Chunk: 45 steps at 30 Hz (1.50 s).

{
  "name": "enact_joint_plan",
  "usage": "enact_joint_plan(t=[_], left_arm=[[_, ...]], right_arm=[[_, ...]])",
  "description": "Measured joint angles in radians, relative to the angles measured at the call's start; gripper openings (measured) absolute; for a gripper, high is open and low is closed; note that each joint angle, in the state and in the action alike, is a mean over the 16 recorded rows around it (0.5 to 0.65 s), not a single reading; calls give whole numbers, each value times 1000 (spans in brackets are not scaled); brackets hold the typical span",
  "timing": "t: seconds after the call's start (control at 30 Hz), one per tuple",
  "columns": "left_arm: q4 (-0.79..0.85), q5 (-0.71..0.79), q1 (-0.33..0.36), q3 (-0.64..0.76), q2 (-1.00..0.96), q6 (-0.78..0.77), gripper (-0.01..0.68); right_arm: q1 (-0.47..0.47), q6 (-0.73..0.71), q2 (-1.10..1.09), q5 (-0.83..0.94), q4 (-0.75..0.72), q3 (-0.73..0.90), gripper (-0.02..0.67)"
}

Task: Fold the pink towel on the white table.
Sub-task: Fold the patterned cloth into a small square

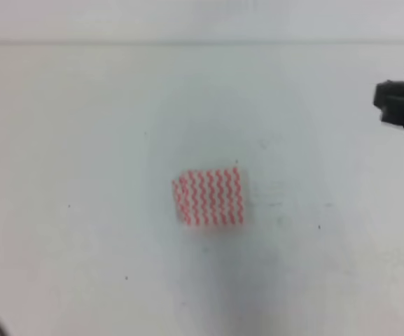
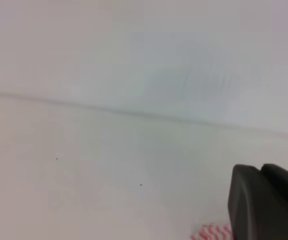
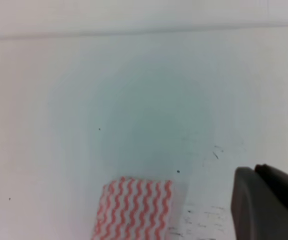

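Pink towel [image 1: 209, 197] lies flat near center of the white table [image 1: 82, 140], a small compact rectangle, nothing touching it. Right gripper [image 1: 403, 105] at right edge of frame, upper part, well apart from towel; can't tell if fingers apart or together. Left gripper's fingers: can't tell either

Towel [image 1: 209, 197] lies flat on the table [image 1: 82, 140], at frame centre of the high view. Right gripper [image 1: 403, 105] sits at the upper right edge, well apart from the towel.
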State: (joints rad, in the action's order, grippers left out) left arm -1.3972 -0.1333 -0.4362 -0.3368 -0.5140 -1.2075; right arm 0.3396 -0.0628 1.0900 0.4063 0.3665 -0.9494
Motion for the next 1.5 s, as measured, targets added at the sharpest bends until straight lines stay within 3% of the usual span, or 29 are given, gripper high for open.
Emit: enact_joint_plan(t=[0.3, 0.87, 1.5], left_arm=[[-36, -10, 0, 160, 212, -39, -2], [-35, -80, 0, 334, 228, -90, -1], [-40, -81, 0, 356, 230, -89, -2]], right_arm=[[0, 11, -295, -93, 10, 259, -18], [0, 9, -880, -227, 11, 631, -18], [0, 9, -1005, -282, -32, 832, -18]])
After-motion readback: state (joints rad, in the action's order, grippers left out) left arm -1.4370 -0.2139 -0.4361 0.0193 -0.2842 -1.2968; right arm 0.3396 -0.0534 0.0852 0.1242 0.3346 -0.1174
